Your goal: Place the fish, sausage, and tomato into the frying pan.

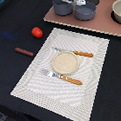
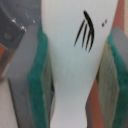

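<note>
In the wrist view the white fish (image 2: 75, 60), with dark fin lines, sits between my gripper's (image 2: 75, 75) two green pads (image 2: 37, 85); the jaws are shut on it. In the exterior view the fish (image 1: 80, 2) hangs at the top edge, just above the far rim of the blue-grey frying pan (image 1: 86, 11); the gripper itself is mostly cut off there. The red tomato (image 1: 37, 32) lies on the dark table on the exterior view's left. The dark reddish sausage (image 1: 24, 52) lies below it, beside the placemat.
A taller grey pot (image 1: 62, 6) stands next to the pan on a brown board (image 1: 102, 22). A bowl (image 1: 118, 12) sits at the board's right end. A striped placemat (image 1: 32, 82) holds a tan plate (image 1: 64, 62), a knife (image 1: 76, 53) and a fork (image 1: 64, 78).
</note>
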